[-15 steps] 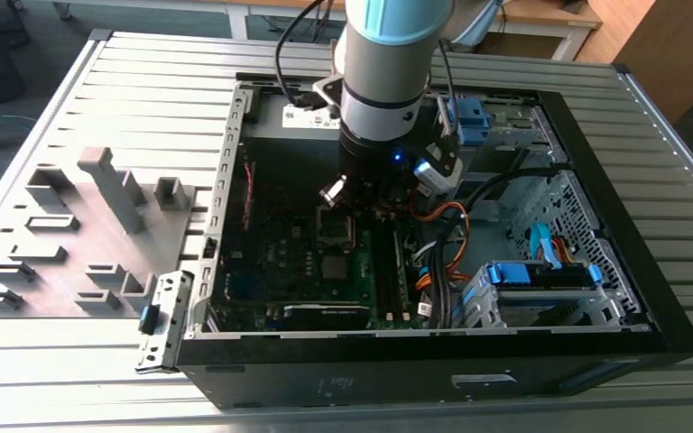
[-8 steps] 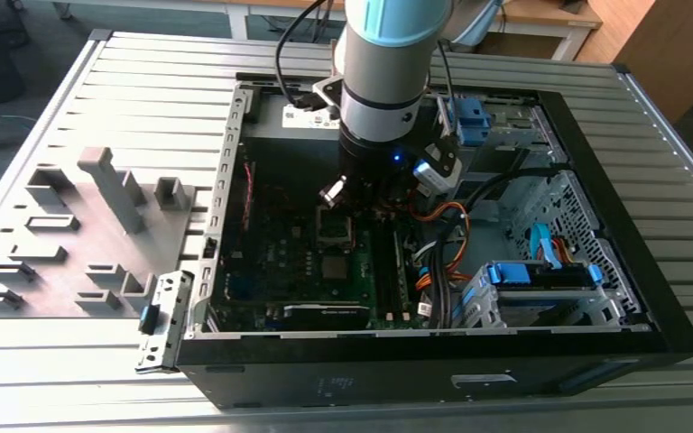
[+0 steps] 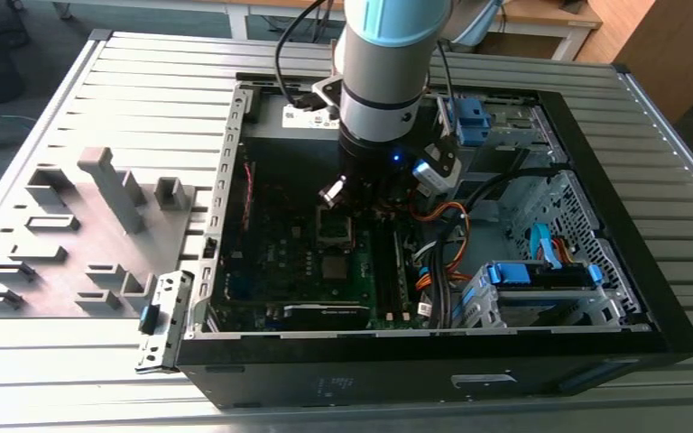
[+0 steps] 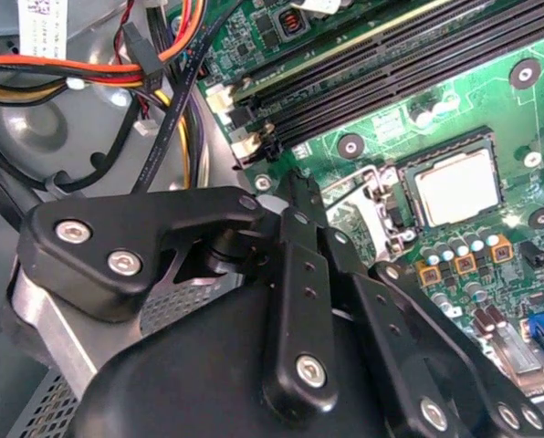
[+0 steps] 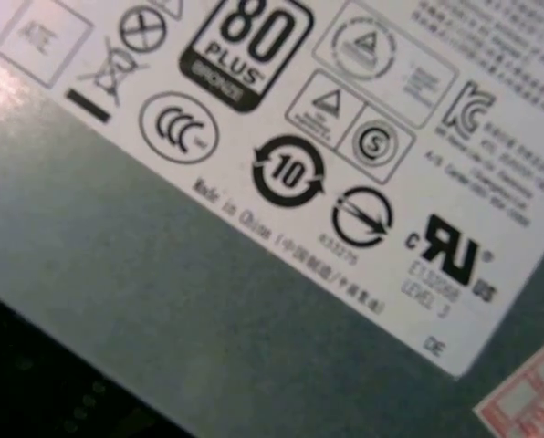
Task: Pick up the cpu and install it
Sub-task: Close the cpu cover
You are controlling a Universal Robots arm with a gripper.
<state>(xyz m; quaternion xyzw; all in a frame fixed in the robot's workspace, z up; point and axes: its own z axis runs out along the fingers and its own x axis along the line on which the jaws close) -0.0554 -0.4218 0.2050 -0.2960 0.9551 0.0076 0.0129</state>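
Tray (image 3: 82,244) sits at 9 o'clock of the case (image 3: 383,383). In the exterior view the socket (image 3: 335,232) lies near the gripper (image 3: 368,207), at its 7 o'clock. In the second wrist view the gripper looks pressed together on nothing. The frame (image 4: 374,214) stands open, and the cpu (image 4: 456,187) rests in the socket. Seating likely wants it level, corners matched, no force.
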